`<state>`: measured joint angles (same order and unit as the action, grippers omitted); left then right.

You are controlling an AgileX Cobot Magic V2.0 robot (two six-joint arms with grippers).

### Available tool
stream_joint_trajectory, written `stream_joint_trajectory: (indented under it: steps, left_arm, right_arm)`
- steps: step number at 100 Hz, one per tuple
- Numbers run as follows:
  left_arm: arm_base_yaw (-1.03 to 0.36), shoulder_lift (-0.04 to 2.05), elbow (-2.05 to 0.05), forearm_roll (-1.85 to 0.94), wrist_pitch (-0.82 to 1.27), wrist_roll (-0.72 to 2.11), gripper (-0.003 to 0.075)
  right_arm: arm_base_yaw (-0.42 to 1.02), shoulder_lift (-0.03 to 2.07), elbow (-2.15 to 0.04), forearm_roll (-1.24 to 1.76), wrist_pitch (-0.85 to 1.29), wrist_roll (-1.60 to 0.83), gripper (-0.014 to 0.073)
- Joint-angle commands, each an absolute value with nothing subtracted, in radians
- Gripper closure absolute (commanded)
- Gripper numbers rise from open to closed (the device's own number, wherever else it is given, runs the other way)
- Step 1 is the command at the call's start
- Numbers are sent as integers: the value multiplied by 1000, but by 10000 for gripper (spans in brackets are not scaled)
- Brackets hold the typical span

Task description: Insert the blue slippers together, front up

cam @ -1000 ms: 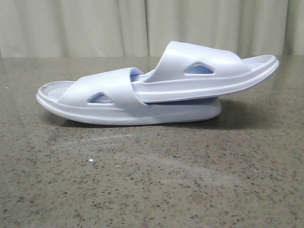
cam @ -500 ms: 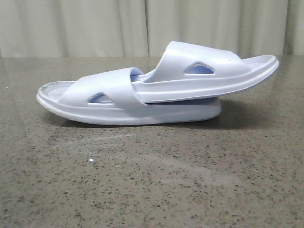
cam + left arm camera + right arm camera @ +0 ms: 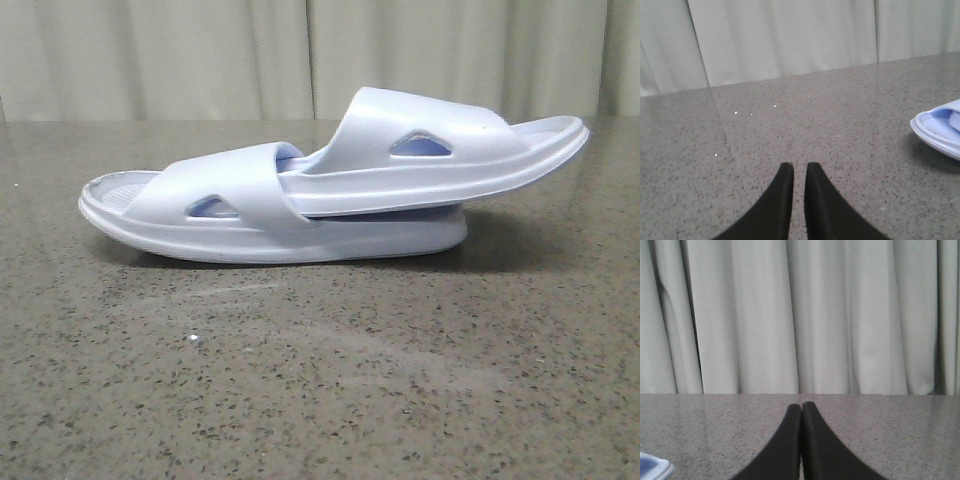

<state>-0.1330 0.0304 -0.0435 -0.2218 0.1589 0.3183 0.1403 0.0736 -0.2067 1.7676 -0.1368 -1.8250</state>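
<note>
The blue slippers lie joined on the speckled table in the front view. The lower slipper [image 3: 250, 240] rests flat with its open end at the left. The upper slipper [image 3: 450, 150] is pushed under the lower one's strap and rests tilted on it, its far end raised at the right. Neither gripper shows in the front view. My left gripper [image 3: 799, 165] hangs over bare table with a narrow gap between its fingers, holding nothing; a slipper's rim [image 3: 940, 130] lies well off to its side. My right gripper [image 3: 801, 404] is shut and empty, with a slipper's edge [image 3: 652, 467] at the frame corner.
The grey speckled table [image 3: 320, 380] stretches out in front of the slippers. A pale pleated curtain [image 3: 200, 60] hangs behind the table's far edge.
</note>
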Motion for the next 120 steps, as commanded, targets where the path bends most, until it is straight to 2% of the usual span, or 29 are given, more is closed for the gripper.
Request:
stream_joint_trajectory:
  steps: [1, 36, 120]
  left_arm:
    - [-129, 5, -32, -134, 55, 194, 704]
    - [-127, -33, 10, 50, 11, 127, 704]
    - [-127, -33, 10, -12, 11, 127, 704]
  right_arm:
    - [142, 83, -230, 1759, -122, -1838, 701]
    - [142, 83, -230, 1759, -122, -1838, 701]
    - [142, 83, -230, 1759, -122, -1838, 701]
